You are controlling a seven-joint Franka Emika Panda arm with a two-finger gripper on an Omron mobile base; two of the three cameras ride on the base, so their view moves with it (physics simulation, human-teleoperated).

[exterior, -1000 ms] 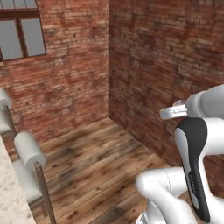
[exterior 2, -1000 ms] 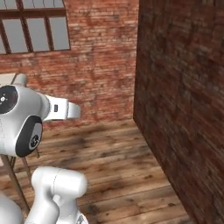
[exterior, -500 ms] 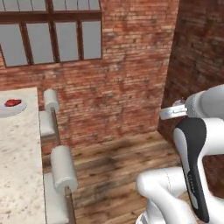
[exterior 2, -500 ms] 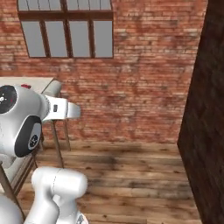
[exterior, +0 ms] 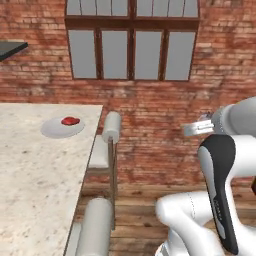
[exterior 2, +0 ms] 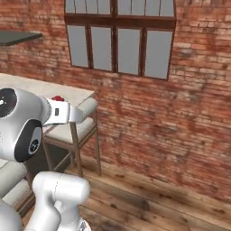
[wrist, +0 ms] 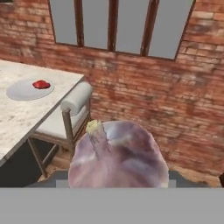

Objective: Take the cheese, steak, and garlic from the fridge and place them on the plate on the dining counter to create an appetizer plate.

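Steak, a small dark-red slab (exterior: pixel 70 120), lies on the round pale plate (exterior: pixel 55 130) on the beige speckled surface (exterior: pixel 35 185); tool (wrist: pixel 118 183) holds the pale pinkish garlic bulb (wrist: pixel 118 159), well apart from plate; cheese unseen, apparently pending.

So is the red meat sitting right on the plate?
Touching. In the left base view the steak lies flat on the plate, no gap.

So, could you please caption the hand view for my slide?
Garlic held in the gripper, facing the counter where the steak lies on the plate.
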